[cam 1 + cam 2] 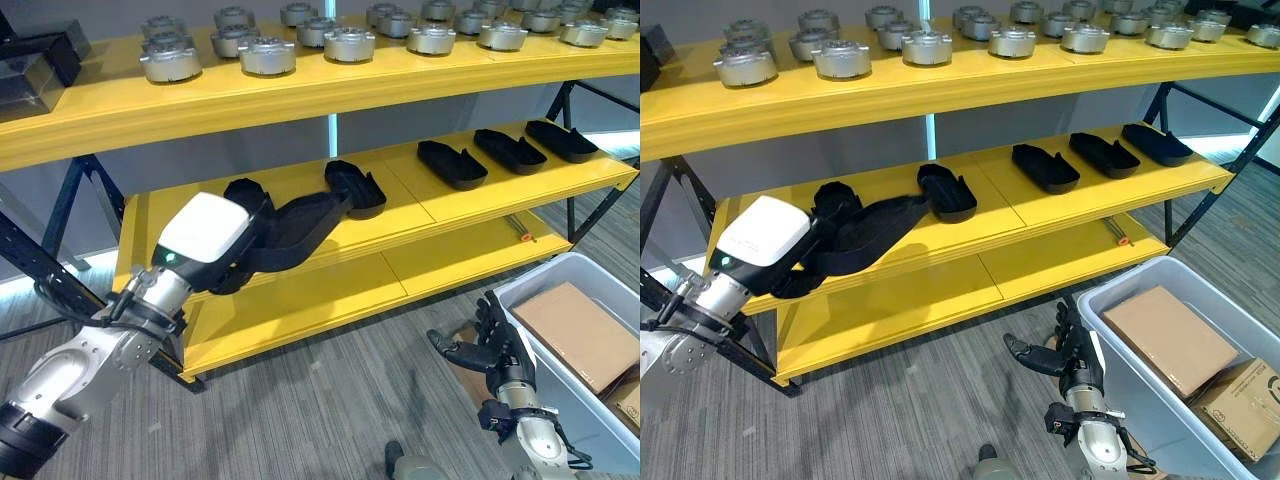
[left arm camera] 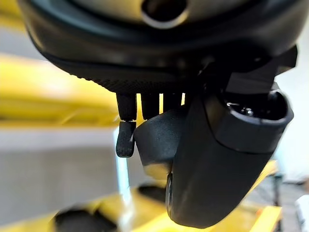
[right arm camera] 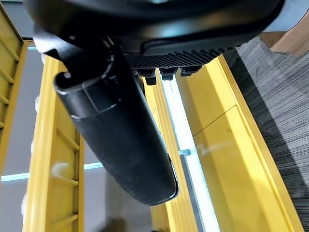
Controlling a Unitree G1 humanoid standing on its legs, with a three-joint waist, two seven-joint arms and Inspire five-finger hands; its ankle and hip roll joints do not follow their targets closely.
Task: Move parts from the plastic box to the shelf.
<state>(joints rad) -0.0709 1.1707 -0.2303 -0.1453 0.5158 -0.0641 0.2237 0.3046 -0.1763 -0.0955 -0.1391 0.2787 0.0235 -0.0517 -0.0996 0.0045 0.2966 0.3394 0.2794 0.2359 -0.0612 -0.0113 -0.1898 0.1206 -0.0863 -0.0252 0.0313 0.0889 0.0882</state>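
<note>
Black moulded plastic fills the left hand (image 1: 240,245), whose fingers curl round one end of a long part (image 1: 300,225) that juts toward two o'clock over the front lip of the middle shelf (image 1: 420,215). The part hangs tilted and half outside the shelf edge, so a release here would likely let it tip off and drop to the floor. Its far end points at a placed part (image 1: 357,188) lying just beyond it at one o'clock; pushing straight in could knock that one askew or wedge the two together. Another black part (image 1: 245,192) sits close behind the hand at twelve o'clock, and the bulky white wrist cover could brush it on the way in. Further round, at two to three o'clock, three more black parts (image 1: 452,165) lie well apart from the work. Overhead, the top shelf (image 1: 300,95) carries rows of metal discs (image 1: 266,55), and lifting the arm too high risks striking its edge. Down at five o'clock the right hand (image 1: 495,345) hangs with relaxed, spread fingers, holding nothing, just beside the plastic box (image 1: 545,285) with cardboard cartons (image 1: 580,335) inside.
</note>
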